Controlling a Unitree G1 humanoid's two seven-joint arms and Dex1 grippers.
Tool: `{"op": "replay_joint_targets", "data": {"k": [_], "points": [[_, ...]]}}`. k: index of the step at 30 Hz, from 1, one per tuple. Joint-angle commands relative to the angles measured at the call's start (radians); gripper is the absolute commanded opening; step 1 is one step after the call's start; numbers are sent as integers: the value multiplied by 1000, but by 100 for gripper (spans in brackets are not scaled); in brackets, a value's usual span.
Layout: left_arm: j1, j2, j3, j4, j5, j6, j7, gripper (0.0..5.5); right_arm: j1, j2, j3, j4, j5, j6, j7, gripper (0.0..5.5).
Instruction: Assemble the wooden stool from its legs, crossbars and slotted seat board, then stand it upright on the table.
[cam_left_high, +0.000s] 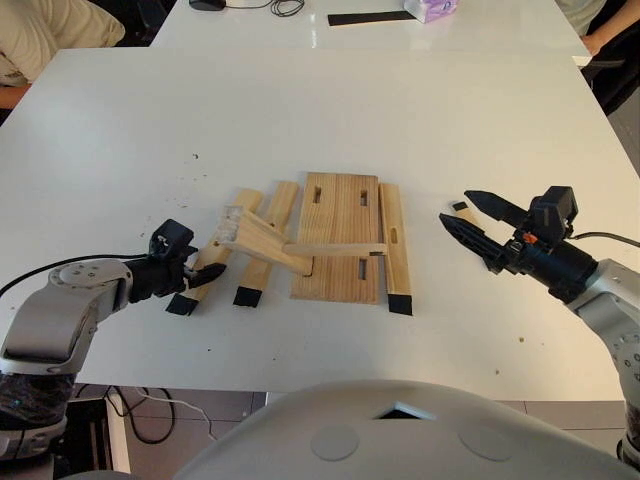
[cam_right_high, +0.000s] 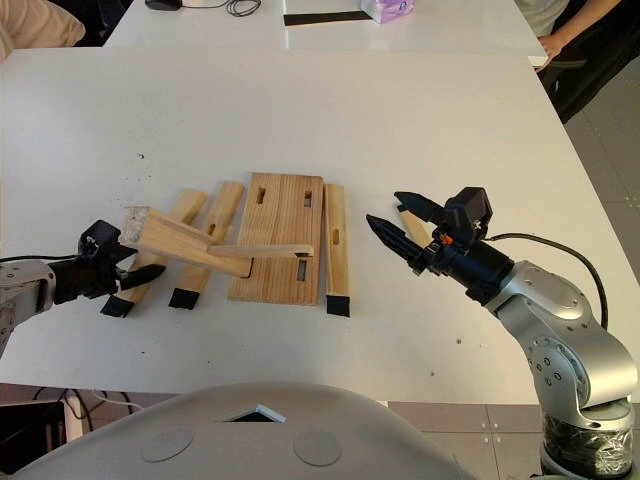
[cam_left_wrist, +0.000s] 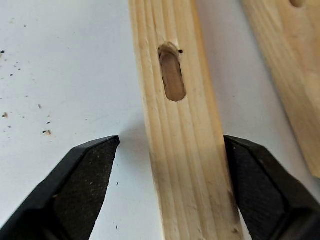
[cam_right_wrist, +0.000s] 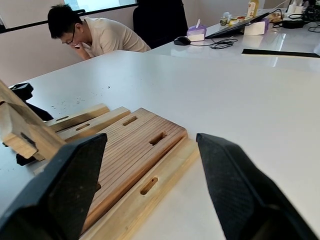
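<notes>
The left gripper straddles a pale wooden leg with an oval slot, its black fingers spread apart on either side rather than clamped. This leg lies on the white surface, left of the flat, slotted wooden seat board. The right gripper hangs wide open just right of the board, holding nothing.
</notes>
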Motion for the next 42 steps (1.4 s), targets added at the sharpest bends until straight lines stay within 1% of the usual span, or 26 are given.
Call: {"op": "replay_joint_targets", "data": {"k": [1,7,8,10,12,16,18,20,22,24,27,28,29,30,32,37,42], "points": [[15,-14,-5,12,-4,-14,-30,345,-5,2,12,7,-29,-10,-24,330],[-19,-31,-4,64,-1,-22,-36,256,-34,-10,-16,14,-9,4,-34,330],[-28,-32,1,72,-2,-26,-38,231,-44,-16,-23,22,-4,6,-30,330],[-75,-38,12,100,-3,-32,-36,204,-63,-26,-33,38,4,9,-21,330],[-163,-45,23,154,2,-35,-19,203,-88,-35,-39,56,13,12,-15,330],[-413,-73,81,293,3,-55,48,203,-161,-64,-57,101,36,15,2,330],[-544,-110,118,315,-29,-121,52,203,-212,-76,-75,125,63,24,6,330],[-677,-174,182,253,-163,-139,15,203,-295,-83,-105,151,148,50,5,330],[-788,-230,235,165,-346,-95,-14,203,-403,-99,-127,171,279,85,9,330],[-861,-255,240,62,-519,-44,-37,203,-541,-125,-129,191,447,133,12,330],[-899,-264,255,-25,-793,43,-33,203,-715,-145,-78,235,617,196,29,330],[-898,-256,254,-36,-850,64,-43,203,-764,-142,-56,257,653,215,35,349],[-892,-247,244,-50,-887,75,-44,203,-805,-138,-37,278,677,230,45,357],[-884,-241,230,-64,-904,80,-47,203,-835,-136,-22,294,692,241,47,374],[-866,-240,193,-95,-916,82,-49,203,-904,-134,13,320,715,264,45,387],[-822,-217,159,-137,-909,69,-67,203,-1004,-132,74,344,727,306,61,387],[-753,-184,130,-181,-837,35,-103,203,-1072,-116,132,361,689,329,107,387]]}}
